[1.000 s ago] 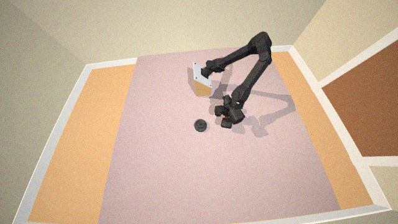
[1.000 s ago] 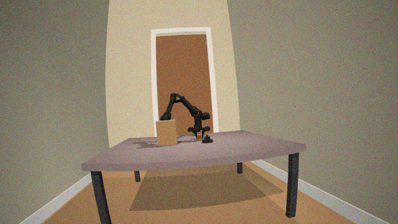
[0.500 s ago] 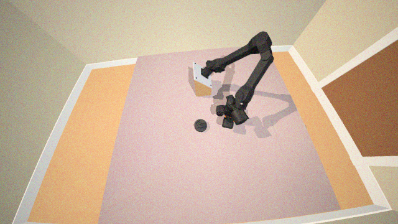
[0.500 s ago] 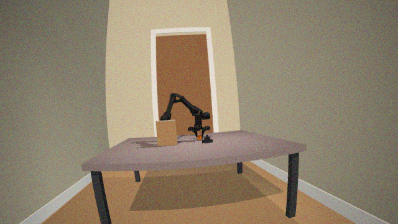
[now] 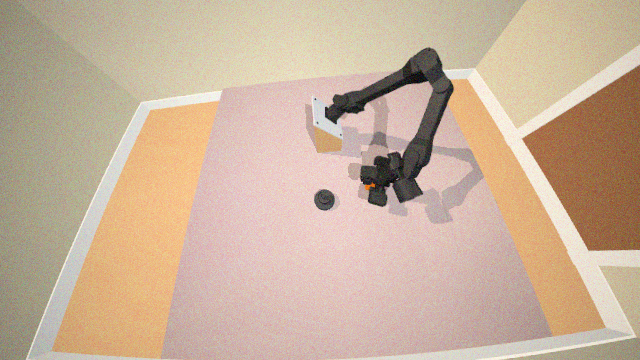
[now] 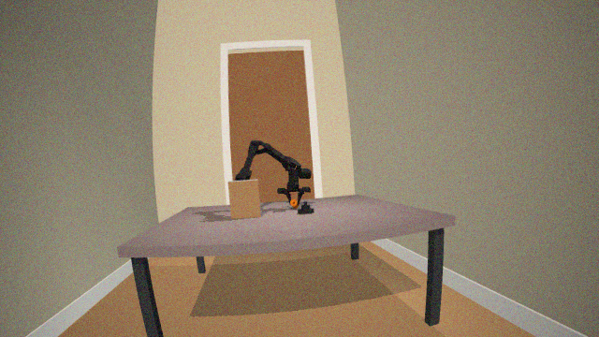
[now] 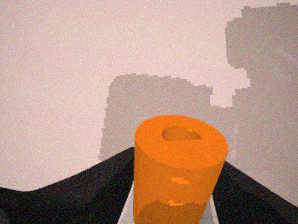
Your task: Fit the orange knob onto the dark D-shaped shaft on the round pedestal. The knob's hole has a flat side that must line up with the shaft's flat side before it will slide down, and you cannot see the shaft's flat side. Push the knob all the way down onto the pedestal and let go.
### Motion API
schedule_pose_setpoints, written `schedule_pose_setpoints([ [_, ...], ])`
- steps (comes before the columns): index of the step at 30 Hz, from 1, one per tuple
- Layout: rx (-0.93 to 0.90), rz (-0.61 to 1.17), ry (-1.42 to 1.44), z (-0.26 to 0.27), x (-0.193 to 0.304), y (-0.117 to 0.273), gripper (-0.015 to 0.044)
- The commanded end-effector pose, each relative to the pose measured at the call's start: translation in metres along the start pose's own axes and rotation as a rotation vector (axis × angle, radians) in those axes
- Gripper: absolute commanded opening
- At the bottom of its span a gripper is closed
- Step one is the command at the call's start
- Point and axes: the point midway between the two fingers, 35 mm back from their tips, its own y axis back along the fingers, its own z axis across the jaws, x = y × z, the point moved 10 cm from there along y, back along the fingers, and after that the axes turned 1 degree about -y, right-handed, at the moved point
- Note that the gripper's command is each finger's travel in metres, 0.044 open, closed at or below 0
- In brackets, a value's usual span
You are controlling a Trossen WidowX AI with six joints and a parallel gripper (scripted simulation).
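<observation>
The orange knob (image 5: 369, 186) (image 6: 294, 204) (image 7: 172, 192) is between the two fingers of my gripper (image 5: 372, 186) (image 6: 294, 202) (image 7: 174, 160), which is shut on it. Its end with the hole faces the exterior view and shows at the top of the knob in the wrist view; the hole has a straight lower edge there. The knob is low over the table, and its exact height is unclear. The round dark pedestal (image 5: 318, 205) (image 6: 305, 212) with its upright shaft (image 5: 325, 198) (image 6: 305, 204) stands apart from the knob, to its left in the top view. The shaft's flat side cannot be made out.
A wooden block (image 5: 328, 145) (image 6: 244, 199) with a sloping white plate (image 5: 320, 118) stands behind the pedestal in the top view, with the arm's base at the plate. Both stand on the pinkish table (image 5: 260, 250) (image 6: 356, 229). Arm shadows fall across it.
</observation>
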Motion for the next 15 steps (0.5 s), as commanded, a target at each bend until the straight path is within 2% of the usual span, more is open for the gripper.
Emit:
schedule_pose_setpoints([
  [1,-0.002,-0.057,-0.003,0.0,0.009,0.002,0.0181],
  [15,-0.005,-0.299,-0.002,0.0,0.047,0.004,0.0181],
])
